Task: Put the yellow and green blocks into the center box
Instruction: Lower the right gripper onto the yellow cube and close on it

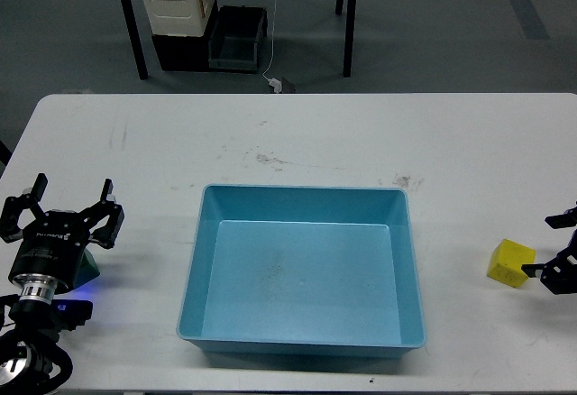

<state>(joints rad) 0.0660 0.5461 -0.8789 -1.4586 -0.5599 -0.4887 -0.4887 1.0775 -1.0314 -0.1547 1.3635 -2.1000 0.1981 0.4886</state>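
Observation:
The yellow block (pixel 511 262) lies on the white table (pixel 297 133) at the right, apart from the blue center box (pixel 302 191), which is empty. My right gripper (pixel 552 248) is at the right edge, just right of the yellow block, open, with most of it cut off by the frame. My left gripper (pixel 69 198) is open at the far left, held over the green block (pixel 87 268). Only a corner of the green block shows under the gripper.
Beyond the table's far edge, a white container (pixel 177 0) and black bins (pixel 236 38) stand on the floor between dark table legs (pixel 132 25). The table has scuff marks (pixel 269 156) behind the box.

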